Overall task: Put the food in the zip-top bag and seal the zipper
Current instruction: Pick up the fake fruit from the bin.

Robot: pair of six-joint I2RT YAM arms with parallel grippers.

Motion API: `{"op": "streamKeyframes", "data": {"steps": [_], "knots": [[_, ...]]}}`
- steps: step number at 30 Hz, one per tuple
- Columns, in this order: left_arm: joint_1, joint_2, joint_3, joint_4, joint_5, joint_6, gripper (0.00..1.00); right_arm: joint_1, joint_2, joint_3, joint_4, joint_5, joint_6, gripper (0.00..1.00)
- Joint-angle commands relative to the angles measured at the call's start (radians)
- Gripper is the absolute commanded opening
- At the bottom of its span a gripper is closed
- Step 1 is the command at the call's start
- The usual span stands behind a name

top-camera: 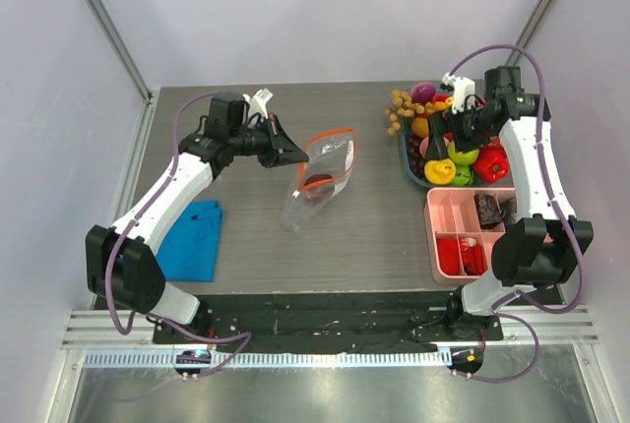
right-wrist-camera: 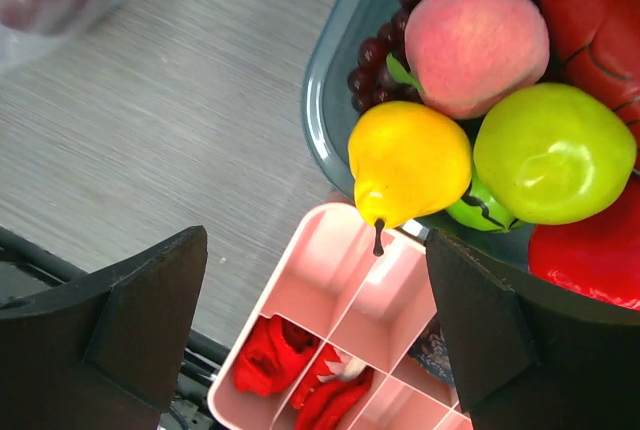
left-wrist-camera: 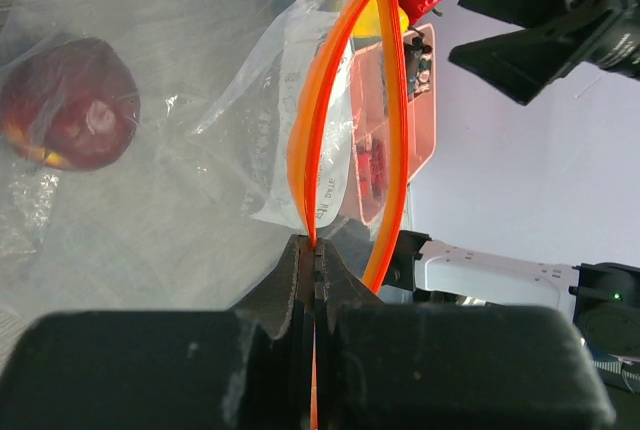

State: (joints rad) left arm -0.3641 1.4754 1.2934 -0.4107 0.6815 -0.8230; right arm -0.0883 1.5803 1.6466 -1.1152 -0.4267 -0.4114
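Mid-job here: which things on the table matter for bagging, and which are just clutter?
For the job: zip-top bag, zipper (pinched by left gripper), red fruit inside it, food pile beneath the open right gripper.
Lying about: blue cloth, pink compartment tray.

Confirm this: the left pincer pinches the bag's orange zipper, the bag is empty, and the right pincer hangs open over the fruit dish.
Wrong on one point: the bag is not empty. The left wrist view shows a dark red fruit inside it. The left pincer does pinch the orange zipper, and the right pincer hangs open over the fruit dish.
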Motion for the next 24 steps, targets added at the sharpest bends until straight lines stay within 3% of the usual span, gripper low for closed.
{"op": "streamKeyframes", "data": {"steps": [1,8,17,24], "knots": [[0.005,-0.012,-0.002,0.036,0.009,0.019,0.00,0.036,-0.043,-0.092,0.067,0.114,-0.037,0.94],[0.004,-0.024,-0.011,0.032,-0.003,0.025,0.00,0.079,-0.054,-0.217,0.202,0.301,0.054,0.94],[0.004,-0.013,-0.013,0.032,-0.007,0.024,0.00,0.159,-0.063,-0.341,0.324,0.410,0.115,0.92],[0.005,-0.026,-0.022,0.030,-0.011,0.031,0.00,0.199,-0.049,-0.358,0.380,0.549,0.154,0.91]]}}
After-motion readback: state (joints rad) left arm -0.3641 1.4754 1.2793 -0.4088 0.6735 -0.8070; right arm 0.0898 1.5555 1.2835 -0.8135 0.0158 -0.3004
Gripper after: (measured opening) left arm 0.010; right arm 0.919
